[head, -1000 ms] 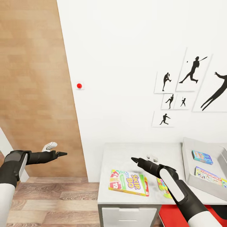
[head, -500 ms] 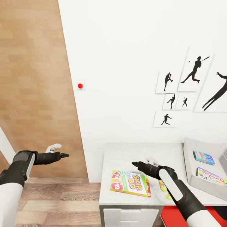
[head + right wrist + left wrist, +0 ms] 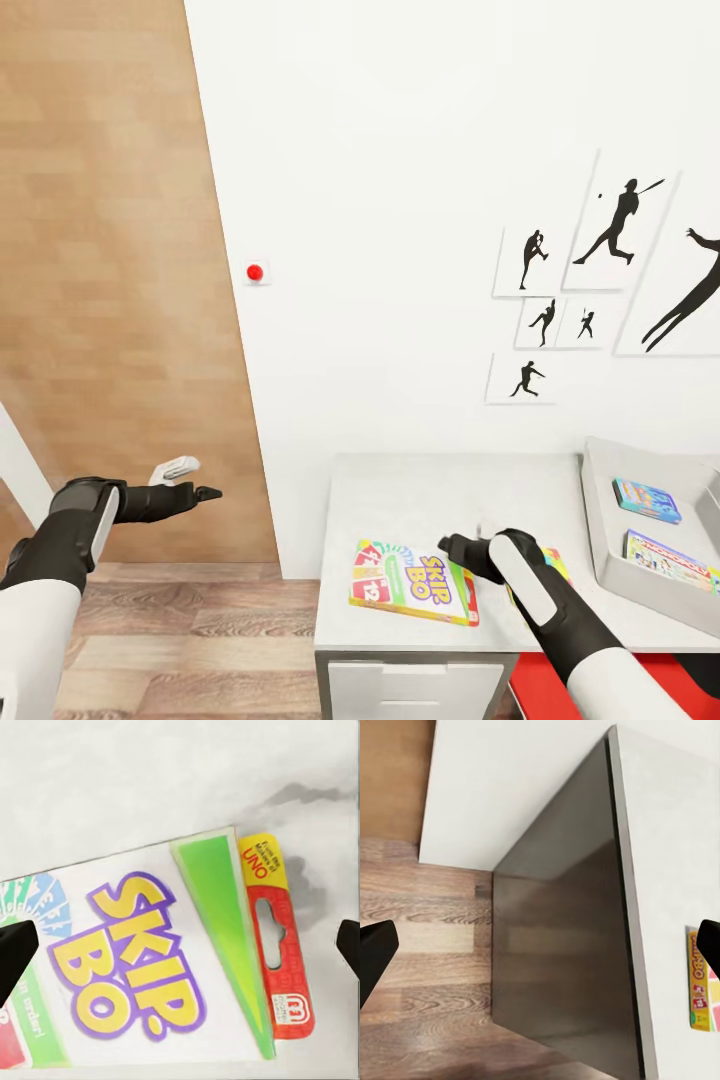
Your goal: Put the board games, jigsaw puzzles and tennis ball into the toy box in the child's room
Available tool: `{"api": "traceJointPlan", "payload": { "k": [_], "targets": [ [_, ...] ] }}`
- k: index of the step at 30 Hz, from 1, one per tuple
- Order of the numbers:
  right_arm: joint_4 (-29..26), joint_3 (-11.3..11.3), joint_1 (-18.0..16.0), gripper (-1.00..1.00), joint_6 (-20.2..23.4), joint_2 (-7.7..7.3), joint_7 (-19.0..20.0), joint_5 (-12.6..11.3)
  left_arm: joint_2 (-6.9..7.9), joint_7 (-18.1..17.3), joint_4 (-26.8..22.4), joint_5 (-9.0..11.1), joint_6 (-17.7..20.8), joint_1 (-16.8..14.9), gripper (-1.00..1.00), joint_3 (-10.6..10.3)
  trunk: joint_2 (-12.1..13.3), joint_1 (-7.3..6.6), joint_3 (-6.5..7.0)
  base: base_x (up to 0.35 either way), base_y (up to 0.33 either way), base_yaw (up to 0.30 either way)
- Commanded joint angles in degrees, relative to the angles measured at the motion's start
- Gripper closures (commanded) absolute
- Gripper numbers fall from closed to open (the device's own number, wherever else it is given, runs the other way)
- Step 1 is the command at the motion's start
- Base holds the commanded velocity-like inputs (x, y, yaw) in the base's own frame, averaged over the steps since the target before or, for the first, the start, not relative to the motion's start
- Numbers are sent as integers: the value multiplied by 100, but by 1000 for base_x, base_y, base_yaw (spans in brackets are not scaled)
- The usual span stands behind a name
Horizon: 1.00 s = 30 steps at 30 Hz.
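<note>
Child's room: baseball silhouette pictures (image 3: 610,275) on white wall, board games (image 3: 412,581) on desk (image 3: 440,490).

We see a white wall (image 3: 400,200) with black silhouette pictures (image 3: 600,290) and a small red button (image 3: 254,272). Left of this wall stands a wood panel (image 3: 110,280); below it, plank floor (image 3: 190,630).

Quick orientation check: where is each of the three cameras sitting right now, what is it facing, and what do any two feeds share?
Head view: on the head, looking down over the table and toy box; both arms show.
Left wrist view: beside the table's end, facing floor and table side; fingertips at the edges.
Right wrist view: above the Skip-Bo box, looking down; fingertips at the edges.
Shared: all three show the Skip-Bo box.
</note>
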Motion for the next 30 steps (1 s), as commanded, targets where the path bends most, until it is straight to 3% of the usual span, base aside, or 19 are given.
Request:
{"api": "traceJointPlan", "payload": {
  "k": [1,7,19,23,30],
  "targets": [
    [10,22,-9,-100,-5,-6,-67,-60,-5,-56,-4,-60,19,-7,-100,16,-14,4,-14,0,0,0],
    [78,43,-19,-100,-364,0,-67,-57,-13,-55,-5,-59,18,-7,-100,16,-14,4,-14,118,0,0],
    [98,49,-19,-100,-439,-3,5,-59,-13,-55,-7,-61,20,-7,-100,16,-14,4,-45,32,0,0],
    [104,42,-20,-100,-407,-45,339,-67,-13,-55,-8,-60,20,-6,-100,16,-14,4,-79,1,0,0],
    [106,-21,-39,-100,-286,-131,1365,-84,-13,-55,-9,-60,20,-7,-100,16,-14,4,-144,0,0,0]
  ]
}}
